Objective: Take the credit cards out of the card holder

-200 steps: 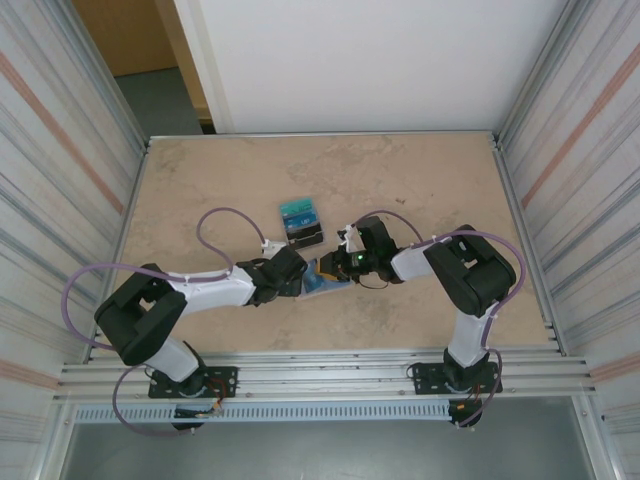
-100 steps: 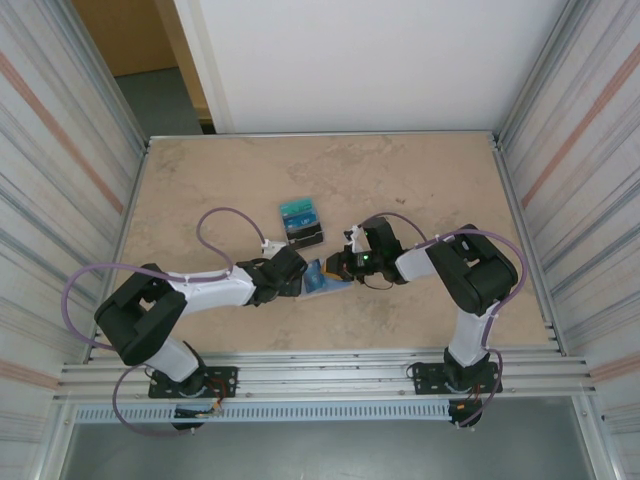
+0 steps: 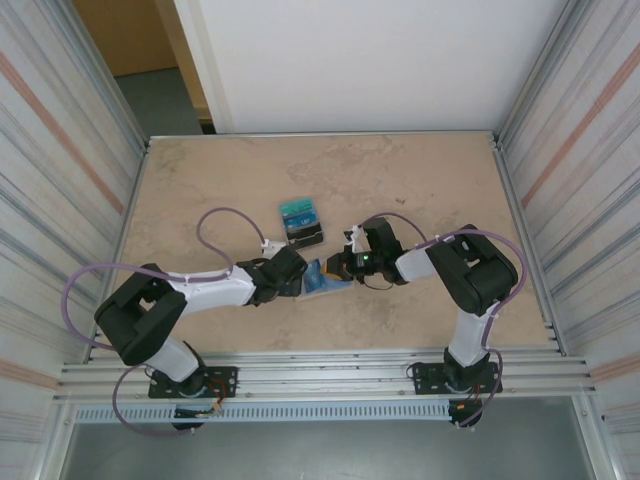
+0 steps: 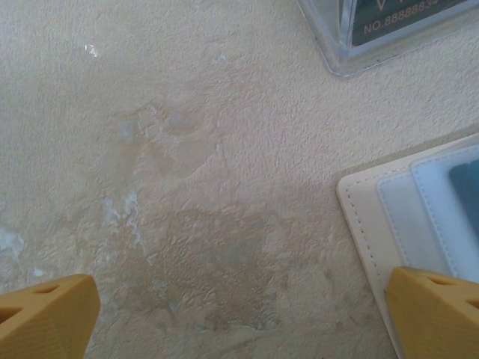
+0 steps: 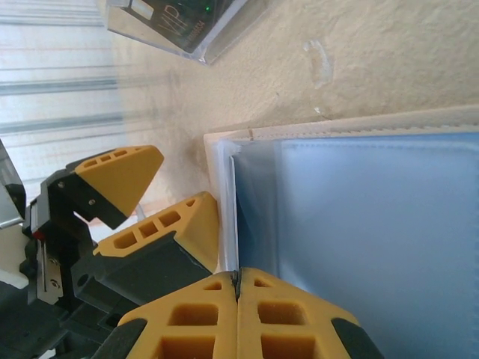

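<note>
The card holder lies open between my two grippers, with a tan rim and a pale blue inner face. A dark blue credit card shows in its pocket. My right gripper is shut, and a thin pale sleeve edge at the holder's rim runs into its seam. My left gripper is open over bare table, its right fingertip resting over the holder's tan edge. More credit cards, teal, blue and dark, lie stacked just beyond the holder.
The stack has a clear plastic edge and sits close to the left gripper's far side. Both arms meet at the table's middle. Metal walls stand at both sides.
The right jaws have closed the last bit onto the thin edge. The right gripper has shifted slightly right. The left arm has stayed put.
</note>
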{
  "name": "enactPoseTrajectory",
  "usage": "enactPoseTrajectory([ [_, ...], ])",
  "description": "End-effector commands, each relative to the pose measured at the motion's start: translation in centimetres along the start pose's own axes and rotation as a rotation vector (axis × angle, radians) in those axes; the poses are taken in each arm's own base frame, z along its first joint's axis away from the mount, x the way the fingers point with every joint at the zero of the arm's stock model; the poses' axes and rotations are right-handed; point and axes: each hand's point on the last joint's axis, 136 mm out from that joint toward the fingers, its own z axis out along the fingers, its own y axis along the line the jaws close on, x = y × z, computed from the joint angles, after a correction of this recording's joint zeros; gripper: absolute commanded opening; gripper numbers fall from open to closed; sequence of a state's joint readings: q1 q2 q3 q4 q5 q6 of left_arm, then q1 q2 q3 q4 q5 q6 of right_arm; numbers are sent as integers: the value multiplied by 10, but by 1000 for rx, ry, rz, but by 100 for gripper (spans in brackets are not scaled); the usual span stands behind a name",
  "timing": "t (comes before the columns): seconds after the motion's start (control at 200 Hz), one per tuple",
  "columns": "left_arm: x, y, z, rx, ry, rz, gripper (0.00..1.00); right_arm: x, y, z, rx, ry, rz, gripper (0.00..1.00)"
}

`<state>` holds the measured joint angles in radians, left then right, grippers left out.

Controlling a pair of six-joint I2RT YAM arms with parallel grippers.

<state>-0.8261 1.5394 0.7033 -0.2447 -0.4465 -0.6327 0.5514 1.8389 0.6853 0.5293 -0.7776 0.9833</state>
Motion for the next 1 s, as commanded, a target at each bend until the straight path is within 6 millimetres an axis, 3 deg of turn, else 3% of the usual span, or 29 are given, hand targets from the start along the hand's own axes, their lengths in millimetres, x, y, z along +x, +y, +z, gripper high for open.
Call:
enactPoseTrajectory([
  [0.0,16,18,1,-76,62,42,99,-1,2,-11,11,-29,-29,0],
  [0.351,8,16,-10,-46,41,23,99,-5,-3,-32,125,-56,-93,0],
  [0.536,-9,8,-28,11,8,-6,99,-6,-2,-32,123,-57,-92,0],
  [0.732,-32,-16,-41,108,-65,5,99,-5,-1,-32,119,-52,-83,0],
  [0.992,-31,-51,-21,122,-36,97,99,-5,-1,-31,117,-50,-79,0],
])
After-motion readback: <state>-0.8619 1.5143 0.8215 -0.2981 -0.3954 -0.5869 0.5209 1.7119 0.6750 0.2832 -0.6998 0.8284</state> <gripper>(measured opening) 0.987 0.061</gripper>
